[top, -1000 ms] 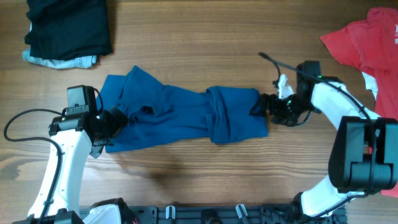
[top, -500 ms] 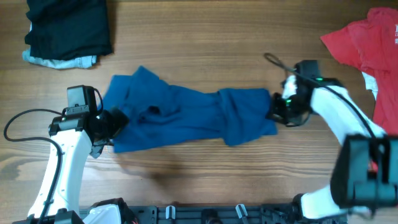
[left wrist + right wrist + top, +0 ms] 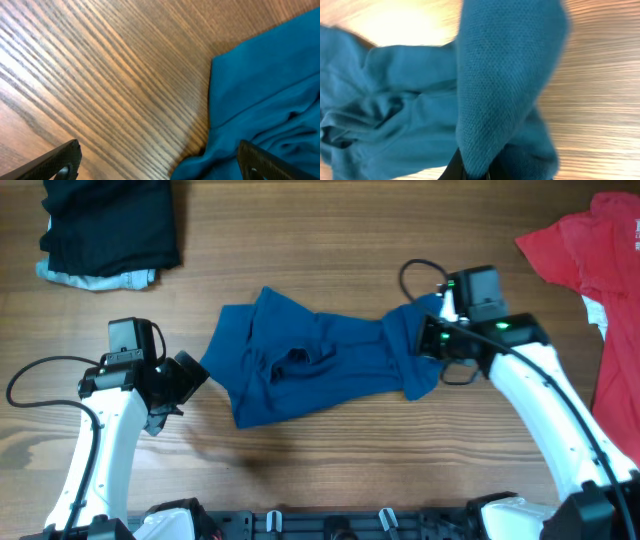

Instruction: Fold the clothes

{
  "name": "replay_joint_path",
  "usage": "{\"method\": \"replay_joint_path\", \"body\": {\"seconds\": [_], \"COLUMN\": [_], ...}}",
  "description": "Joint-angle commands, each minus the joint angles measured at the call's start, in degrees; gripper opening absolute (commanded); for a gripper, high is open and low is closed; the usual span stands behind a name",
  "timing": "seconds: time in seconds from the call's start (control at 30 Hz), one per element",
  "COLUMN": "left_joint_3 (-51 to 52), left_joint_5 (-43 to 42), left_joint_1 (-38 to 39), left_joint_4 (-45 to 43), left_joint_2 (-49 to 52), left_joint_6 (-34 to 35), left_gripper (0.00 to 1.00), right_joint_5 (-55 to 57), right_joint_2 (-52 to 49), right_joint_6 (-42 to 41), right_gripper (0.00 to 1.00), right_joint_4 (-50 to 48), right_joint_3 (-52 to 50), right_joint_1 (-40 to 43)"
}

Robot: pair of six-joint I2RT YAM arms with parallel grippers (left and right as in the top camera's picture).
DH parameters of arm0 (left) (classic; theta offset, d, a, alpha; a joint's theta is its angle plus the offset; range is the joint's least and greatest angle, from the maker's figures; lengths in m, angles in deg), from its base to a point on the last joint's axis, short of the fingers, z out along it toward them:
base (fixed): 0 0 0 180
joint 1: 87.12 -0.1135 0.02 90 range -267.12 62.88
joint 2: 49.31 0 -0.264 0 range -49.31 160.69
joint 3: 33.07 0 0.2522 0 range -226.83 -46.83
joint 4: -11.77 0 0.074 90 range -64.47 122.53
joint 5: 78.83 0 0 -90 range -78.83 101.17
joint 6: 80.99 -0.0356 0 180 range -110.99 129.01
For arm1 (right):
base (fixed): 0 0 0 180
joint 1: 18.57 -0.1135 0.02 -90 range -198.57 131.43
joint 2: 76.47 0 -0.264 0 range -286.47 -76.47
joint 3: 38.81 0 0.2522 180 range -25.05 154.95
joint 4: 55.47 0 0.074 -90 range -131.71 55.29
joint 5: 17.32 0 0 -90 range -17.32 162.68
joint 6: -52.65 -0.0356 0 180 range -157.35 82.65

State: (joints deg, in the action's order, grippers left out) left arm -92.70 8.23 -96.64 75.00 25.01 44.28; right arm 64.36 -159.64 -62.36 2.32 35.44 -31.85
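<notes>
Overhead first: the blue shirt [image 3: 310, 365] lies bunched on the desk [image 3: 330, 240] btw the two hands. The right hand [image 3: 428, 340] has pinched the shirt end nearest it. The left hand [image 3: 192, 375] sits just beside the opposite edge, apparently not touching cloth. A red shirt [image 3: 590, 250] lies well beyond the right hand. A black piece [image 3: 110, 220] w/ a pale-blue piece [image 3: 95, 278] peeking from under it sits well beyond the left hand.

Left wrist cam: the left hand [image 3: 159, 150] is spread wide w/ nothing gripped. Bare desk lies under most of the gap, and the shirt's edge reaches in next to one finger.

Right wrist cam: the right hand [image 3: 472, 171] is clamped on a thick roll of the blue shirt. Cloth drapes over its fingers, and the rest trails off toward the other hand.

Step in hand is prob. carrying the held end across toward the left hand for a fold. To do it well, the right hand should hold its grip firm and lift enough that the roll hangs free and opens. It should travel in a straight line, then lay the end down flat, not dump it. The left hand would do best to close on or pin the near edge first, or the whole shirt may slide instead of folding.
</notes>
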Motion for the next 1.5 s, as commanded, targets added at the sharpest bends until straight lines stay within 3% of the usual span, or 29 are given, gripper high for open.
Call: {"method": "replay_joint_path", "body": {"seconds": [0.0,0.23,0.27,0.3,0.47,0.6,0.67,0.7,0.77,0.83,0.9,0.93,1.0,1.1,1.33,1.47], "left_joint_3": [-0.63,-0.63,-0.63,-0.63,-0.63,-0.63,-0.63,-0.63,-0.63,-0.63,-0.63,-0.63,-0.63,-0.63,-0.63,-0.63], "left_joint_5": [-0.48,-0.48,-0.48,-0.46,-0.46,-0.48,-0.46,-0.46,-0.46,-0.46,-0.46,-0.46,-0.46,-0.48,-0.48,-0.46], "left_joint_1": [-0.50,-0.50,-0.50,-0.50,-0.50,-0.50,-0.50,-0.50,-0.50,-0.50,-0.50,-0.50,-0.50,-0.50,-0.50,-0.50], "left_joint_4": [0.59,0.57,0.57,0.63,0.55,0.57,0.57,0.57,0.63,0.72,0.74,0.79,0.83,0.83,1.64,2.10], "left_joint_2": [0.26,0.26,0.26,0.26,0.26,0.26,0.26,0.26,0.26,0.26,0.26,0.26,0.26,0.26,0.26,0.26], "left_joint_6": [-0.31,-0.31,-0.31,-0.31,-0.31,-0.31,-0.31,-0.31,-0.31,-0.31,-0.31,-0.31,-0.31,-0.28,-0.31,-0.33], "left_gripper": [1.00,1.00,1.00,1.00,1.00,1.00,1.00,1.00,1.00,1.00,1.00,1.00,1.00,1.00,1.00,1.00], "right_joint_5": [0.92,0.70,0.66,0.59,-8.72,-11.89,-11.21,-9.20,-6.64,-5.79,-5.90,-5.86,-7.37,-20.26,-44.39,-46.18], "right_joint_2": [-5.07,-15.43,-15.63,-15.63,-15.28,-15.21,-15.17,-15.17,-15.17,-15.17,-15.17,-15.19,-15.87,-20.22,-37.57,-38.05], "right_joint_6": [-3.91,-6.03,-6.10,-6.73,-6.05,-4.76,-3.41,-3.41,-2.97,-2.19,-2.80,-3.56,-3.41,3.32,6.78,2.93], "right_gripper": [0.04,0.06,0.15,0.17,0.15,0.20,0.42,0.58,0.66,0.64,0.40,0.23,0.05,0.04,0.04,0.04], "right_joint_4": [-2.62,-10.01,-9.88,-9.68,-10.93,-11.96,-9.16,-6.16,-1.84,0.17,0.20,-0.48,-0.68,-3.34,-14.71,-17.64], "right_joint_3": [0.90,0.90,0.90,0.90,2.16,2.78,5.44,7.91,11.50,14.12,16.04,16.17,16.04,15.91,15.91,16.79], "right_joint_1": [-5.27,-13.11,-13.18,-13.18,-13.18,-13.22,-13.09,-13.11,-12.79,-12.61,-11.61,-10.49,-7.30,-2.16,-0.52,1.77]}}
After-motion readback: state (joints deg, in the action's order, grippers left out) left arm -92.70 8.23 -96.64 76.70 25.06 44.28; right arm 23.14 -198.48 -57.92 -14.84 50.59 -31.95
